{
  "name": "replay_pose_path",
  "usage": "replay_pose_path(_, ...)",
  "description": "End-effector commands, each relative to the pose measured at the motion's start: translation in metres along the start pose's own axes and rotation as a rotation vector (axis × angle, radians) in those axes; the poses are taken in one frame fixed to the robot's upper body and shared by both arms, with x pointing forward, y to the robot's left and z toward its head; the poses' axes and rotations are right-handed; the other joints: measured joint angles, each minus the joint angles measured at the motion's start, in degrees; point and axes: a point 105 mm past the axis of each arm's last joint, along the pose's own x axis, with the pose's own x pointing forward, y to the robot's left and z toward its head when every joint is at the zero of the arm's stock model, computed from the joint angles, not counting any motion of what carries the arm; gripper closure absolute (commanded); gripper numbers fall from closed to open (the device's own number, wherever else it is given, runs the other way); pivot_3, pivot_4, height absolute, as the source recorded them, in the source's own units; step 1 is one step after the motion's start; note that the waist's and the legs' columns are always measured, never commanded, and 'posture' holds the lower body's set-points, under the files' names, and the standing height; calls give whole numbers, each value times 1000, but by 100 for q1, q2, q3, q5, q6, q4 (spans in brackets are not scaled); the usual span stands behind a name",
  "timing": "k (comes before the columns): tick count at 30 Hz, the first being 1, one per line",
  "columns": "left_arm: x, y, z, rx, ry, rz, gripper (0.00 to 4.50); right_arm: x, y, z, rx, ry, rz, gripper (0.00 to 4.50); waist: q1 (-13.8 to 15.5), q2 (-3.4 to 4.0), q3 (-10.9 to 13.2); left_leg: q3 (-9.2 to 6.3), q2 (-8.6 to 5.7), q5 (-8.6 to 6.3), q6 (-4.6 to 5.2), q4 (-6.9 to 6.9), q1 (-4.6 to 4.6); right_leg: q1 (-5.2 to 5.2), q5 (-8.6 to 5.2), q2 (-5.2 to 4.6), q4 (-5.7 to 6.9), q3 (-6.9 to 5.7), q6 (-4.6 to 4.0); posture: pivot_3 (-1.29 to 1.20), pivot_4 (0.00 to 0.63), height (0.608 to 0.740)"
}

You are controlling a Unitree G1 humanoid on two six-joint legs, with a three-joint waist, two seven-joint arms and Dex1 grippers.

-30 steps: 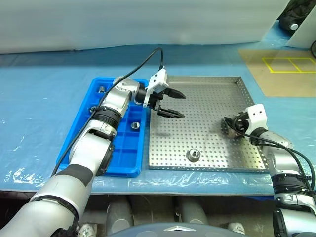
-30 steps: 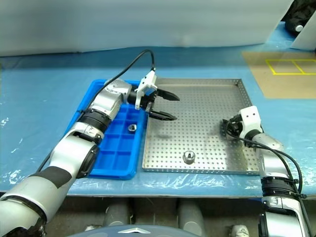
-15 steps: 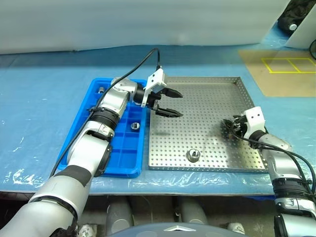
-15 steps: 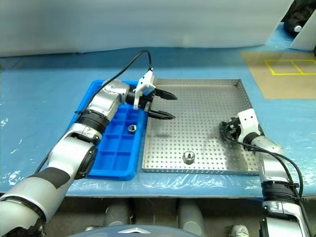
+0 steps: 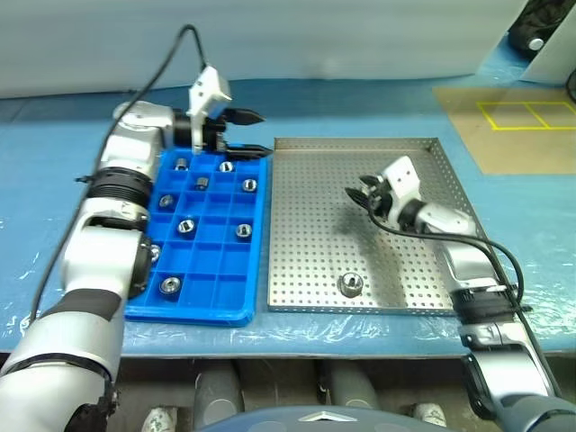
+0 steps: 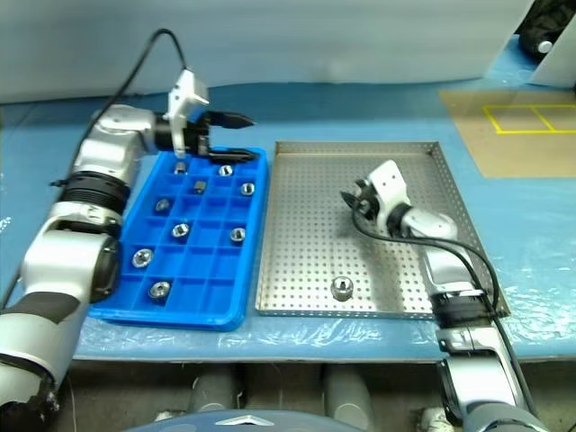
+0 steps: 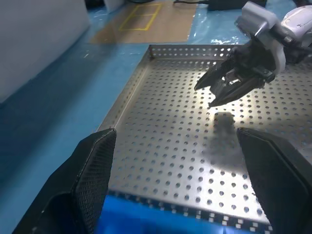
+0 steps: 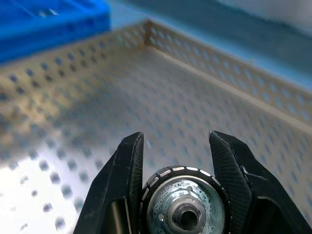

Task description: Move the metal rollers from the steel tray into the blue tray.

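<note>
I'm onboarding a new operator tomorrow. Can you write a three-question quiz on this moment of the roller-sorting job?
1. True or false: the right gripper is shut on a metal roller.
2. How many rollers lie loose on the steel tray?
A) none B) one C) four
3. Fill in: the left gripper hangs open above the far edge of the ____ tray.

Key:
1. True; the right wrist view shows it pinched between the fingers.
2. B; one loose roller sits near the front rim.
3. Blue.
</note>
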Motion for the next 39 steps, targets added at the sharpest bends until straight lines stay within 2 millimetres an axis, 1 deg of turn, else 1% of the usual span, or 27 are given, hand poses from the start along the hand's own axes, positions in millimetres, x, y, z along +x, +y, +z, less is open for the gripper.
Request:
replay_pose_path(1,-37,6,-1,-31,18,66,326,19,23,39,-48,-119,127,2789,68,0,0,0,0,3,-2,0,-4,-2,0,0,0,-1,0,-88,150,740)
replay_pose_path(2,-48,5,-3,-46,24,88,326,25,32,47,-51,-140,173,2789,114,0,0,0,1,3,-1,-3,-12,-3,-2,-3,-2,-11,-4,-66,150,740)
replay_pose_path(4,-61,3,-5,-66,29,112,326,31,42,56,-56,-161,230,2789,188,0,1,0,2,3,0,-1,-40,-24,-5,-8,-3,-22,-9,-48,150,740)
replay_pose_path(7,-88,-12,-15,-104,62,162,326,33,80,74,-13,-207,472,2789,335,-2,2,-4,7,4,2,0,-66,-36,-7,-11,-3,-41,-11,29,150,740)
replay_pose_path(9,-100,-25,-23,-132,92,183,326,27,102,80,7,-212,645,2789,393,-2,3,-6,10,-2,-8,0,-74,-40,-8,-14,-5,-51,-13,70,150,740)
replay_pose_path(11,-105,-36,-27,-153,108,192,326,24,114,81,-6,-205,746,2789,495,-2,3,-13,10,-5,-15,1,-75,-39,-9,-17,-3,-58,-15,108,150,740)
replay_pose_path(14,-106,-53,-30,-176,122,203,326,42,127,83,-46,-211,769,2789,569,-3,4,-30,11,7,-37,4,-74,-37,-10,-20,14,-70,-16,160,150,740)
replay_pose_path(17,-110,-65,-33,-203,133,232,326,61,140,87,-33,-235,778,2789,572,-4,5,-52,18,21,-59,4,-61,-39,-12,-21,51,-69,-18,197,150,740)
replay_pose_path(20,-113,-74,-35,-225,140,250,326,74,146,82,-23,-234,775,2789,581,-3,6,-66,30,39,-89,-2,-49,-41,-19,-18,85,-61,-29,230,150,740)
replay_pose_path(23,-117,-83,-38,-238,157,274,326,83,154,69,-23,-207,787,2789,640,-2,6,-85,33,48,-106,-5,-51,-38,-19,-14,91,-61,-31,266,150,740)
replay_pose_path(26,-121,-85,-37,-245,153,303,326,87,158,59,-26,-190,785,2789,672,-3,6,-99,33,51,-109,-5,-58,-38,-20,-8,90,-66,-33,278,150,740)
replay_pose_path(29,-123,-86,-38,-252,159,316,326,92,161,54,-68,-192,759,2789,688,-3,6,-113,35,54,-113,-1,-65,-35,-24,-5,87,-80,-39,277,150,740)
replay_pose_path(35,-117,-86,-41,-251,163,309,326,101,164,55,-63,-213,692,2789,677,-4,5,-118,41,61,-124,1,-68,-37,-27,3,85,-89,-44,249,150,740)
replay_pose_path(39,-112,-81,-40,-241,158,300,326,107,152,69,-71,-263,609,2789,674,-4,5,-120,52,65,-132,1,-69,-37,-28,8,87,-89,-46,230,150,740)
